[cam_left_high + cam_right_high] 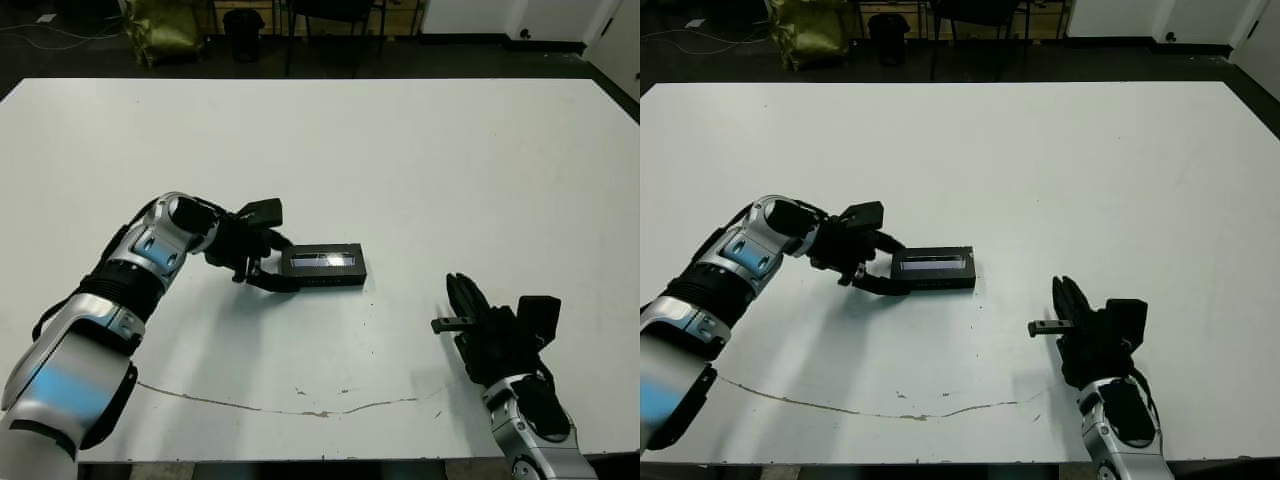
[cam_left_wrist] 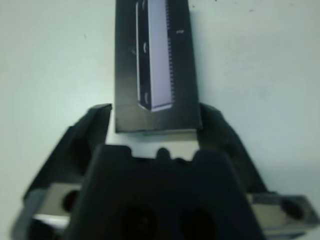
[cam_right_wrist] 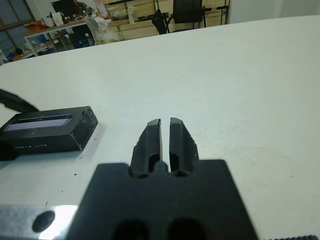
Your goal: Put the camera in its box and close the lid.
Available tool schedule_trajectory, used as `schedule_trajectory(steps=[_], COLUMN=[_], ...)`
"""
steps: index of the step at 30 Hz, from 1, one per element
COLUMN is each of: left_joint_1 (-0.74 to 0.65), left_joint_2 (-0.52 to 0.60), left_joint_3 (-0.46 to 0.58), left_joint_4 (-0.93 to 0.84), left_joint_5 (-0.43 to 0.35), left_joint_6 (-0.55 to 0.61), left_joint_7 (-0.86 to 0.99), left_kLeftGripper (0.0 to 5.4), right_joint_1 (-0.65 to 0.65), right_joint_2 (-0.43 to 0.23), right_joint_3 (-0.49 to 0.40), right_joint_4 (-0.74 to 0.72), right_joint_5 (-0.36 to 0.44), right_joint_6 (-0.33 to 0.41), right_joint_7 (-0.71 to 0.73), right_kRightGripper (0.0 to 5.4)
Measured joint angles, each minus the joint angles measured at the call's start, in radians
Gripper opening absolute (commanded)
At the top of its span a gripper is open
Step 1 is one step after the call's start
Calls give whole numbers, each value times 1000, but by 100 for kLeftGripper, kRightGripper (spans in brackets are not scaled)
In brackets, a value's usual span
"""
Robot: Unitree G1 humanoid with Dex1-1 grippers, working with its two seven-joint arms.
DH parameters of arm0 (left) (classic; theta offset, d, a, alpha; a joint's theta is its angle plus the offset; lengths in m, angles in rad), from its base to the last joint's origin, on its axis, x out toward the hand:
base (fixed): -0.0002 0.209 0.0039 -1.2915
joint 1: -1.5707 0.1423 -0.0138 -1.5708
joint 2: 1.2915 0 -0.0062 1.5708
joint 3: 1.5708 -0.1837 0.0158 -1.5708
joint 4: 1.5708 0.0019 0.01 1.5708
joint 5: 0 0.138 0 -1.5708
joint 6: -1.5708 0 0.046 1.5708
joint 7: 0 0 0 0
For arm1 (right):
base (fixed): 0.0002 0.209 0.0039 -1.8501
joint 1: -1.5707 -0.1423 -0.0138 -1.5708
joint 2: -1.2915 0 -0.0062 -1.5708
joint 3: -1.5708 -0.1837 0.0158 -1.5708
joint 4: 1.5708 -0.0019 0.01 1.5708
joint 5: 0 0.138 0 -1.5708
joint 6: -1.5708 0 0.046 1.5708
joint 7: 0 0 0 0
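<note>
The box (image 1: pixel 325 279) lies at the middle of the table with the lid (image 1: pixel 322 260) seated flat on it, its pale lilac strip (image 2: pixel 155 55) facing up. No white lining shows, and the camera is hidden from every view. My left gripper (image 1: pixel 279 262) straddles the box's left end, one finger (image 2: pixel 97 125) by each long side, and it is opening around the box. My right gripper (image 1: pixel 463 292) rests low near the table's front right, well apart from the box, its fingers (image 3: pixel 152 132) pressed together with nothing between them.
A thin dark crack line (image 1: pixel 300 410) runs along the table near its front edge. Beyond the far edge are a yellow-green bag (image 1: pixel 165 30) and chair legs (image 1: pixel 330 30) on a dark floor. White tabletop (image 1: pixel 420 160) stretches behind and to the right of the box.
</note>
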Motion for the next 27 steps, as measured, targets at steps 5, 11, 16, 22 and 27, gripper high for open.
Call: schedule_trajectory(steps=[5, 11, 16, 22, 27], left_joint_1=[6, 38, 56, 133, 204], left_joint_2=[1, 8, 13, 26, 88], left_joint_3=[0, 0, 13, 84, 145], left_joint_4=[2, -38, -41, -63, -237], left_joint_5=[2, 2, -25, -153, -243], left_joint_6=[-31, -60, -59, 1, 142], left_joint_7=[37, 52, 42, -86, -133], left_kLeftGripper=[537, 537, 537, 537, 537], right_joint_1=[0, -1, 0, -1, -3], right_joint_2=[0, -1, -1, -1, -2], right_joint_3=[0, 0, 0, -1, -2], right_joint_4=[5, 18, 18, 30, 41], right_joint_5=[0, -5, -5, 5, 5], right_joint_6=[-10, -26, -27, -42, -54], right_joint_7=[7, 13, 15, 28, 31], right_kRightGripper=[0, 0, 0, 0, 0])
